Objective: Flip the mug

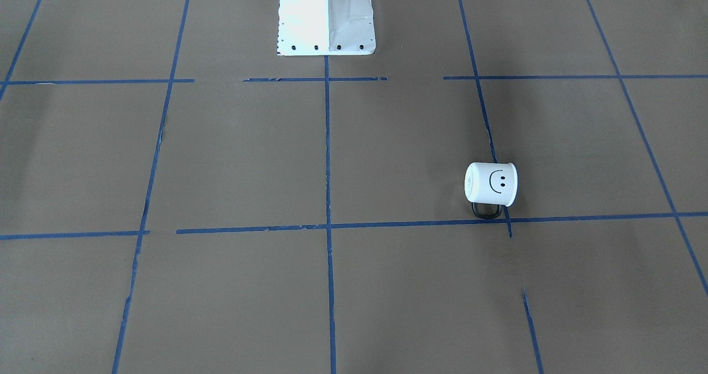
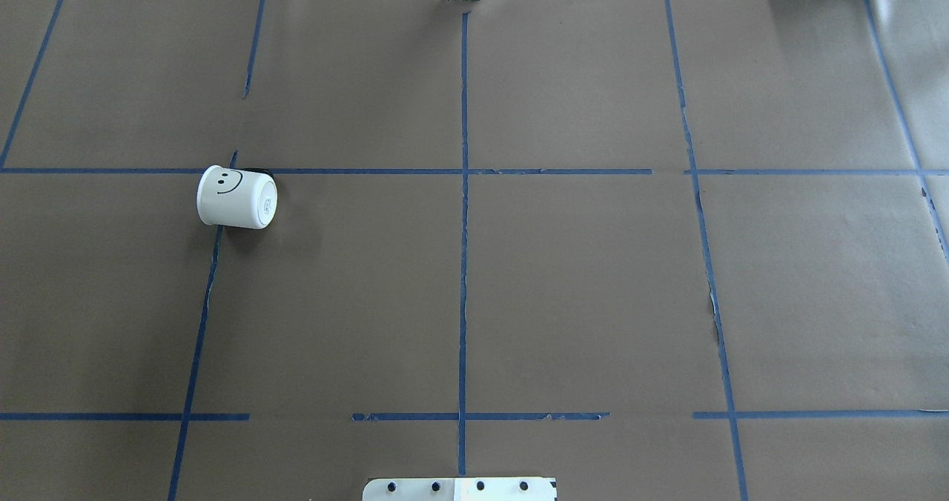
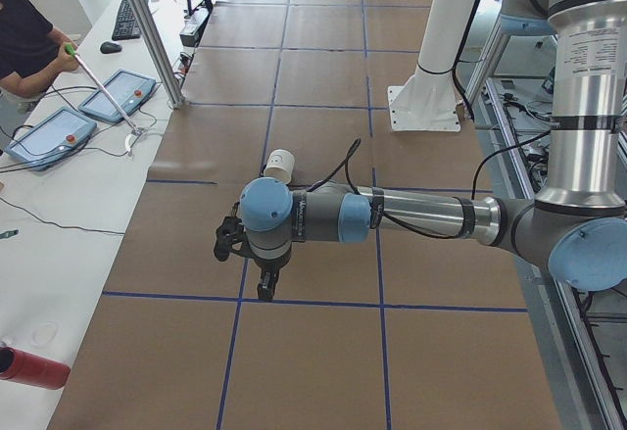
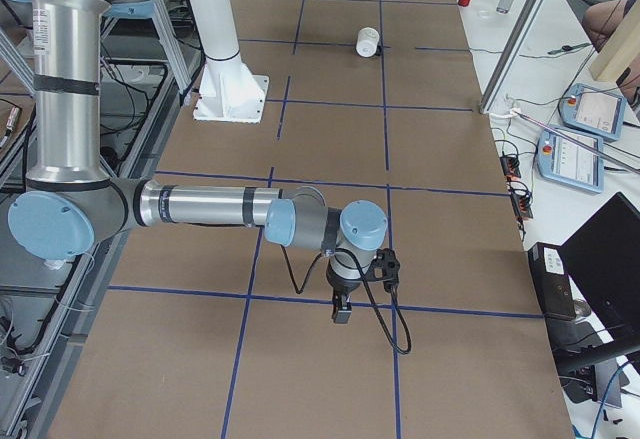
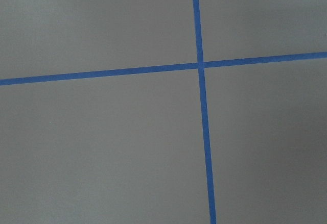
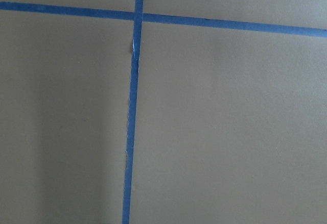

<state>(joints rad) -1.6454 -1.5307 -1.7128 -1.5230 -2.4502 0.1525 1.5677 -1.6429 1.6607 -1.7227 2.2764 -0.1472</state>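
Observation:
The white mug (image 1: 491,183) lies on its side on the brown paper, with its smiley face up and its black handle (image 1: 487,212) flat on the table toward the operators' side. It sits on my left half in the overhead view (image 2: 236,197), its flat base turned toward the table's middle. It also shows small in the left side view (image 3: 279,164) and far off in the right side view (image 4: 368,41). My left gripper (image 3: 265,288) hangs over a tape crossing, nearer the table's end than the mug. My right gripper (image 4: 342,311) hangs over the opposite end. I cannot tell whether either is open.
The white robot pedestal (image 1: 326,17) stands at the table's robot-side edge (image 2: 460,488). Blue tape lines grid the paper. Beyond the far edge are teach pendants (image 3: 118,95), a seated operator (image 3: 24,43), an aluminium post (image 3: 152,33) and a red bottle (image 3: 34,366).

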